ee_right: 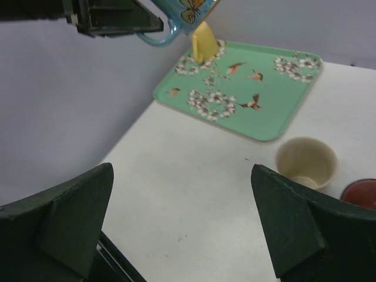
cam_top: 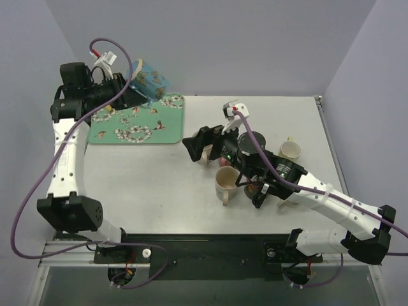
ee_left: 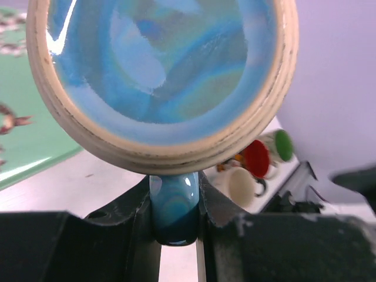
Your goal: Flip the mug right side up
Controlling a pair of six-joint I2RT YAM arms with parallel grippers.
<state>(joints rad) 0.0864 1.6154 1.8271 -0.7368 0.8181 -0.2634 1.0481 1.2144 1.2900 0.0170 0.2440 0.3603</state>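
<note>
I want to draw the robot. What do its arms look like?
Both arms have white links with chunky black joints: the left arm and the right arm. A purple cable loops along each one, up to a white plug near the wrist. The fingers are dark, flat and wedge-shaped.

There is one shiny blue mug with butterflies [cam_top: 151,79], one flat green tray with flowers and birds [cam_top: 137,124], several plain cream mugs [cam_top: 226,182] [cam_top: 290,151] [cam_top: 205,155], one red cup [ee_left: 257,158] and two robot arms [cam_top: 64,153] [cam_top: 331,201].
</note>
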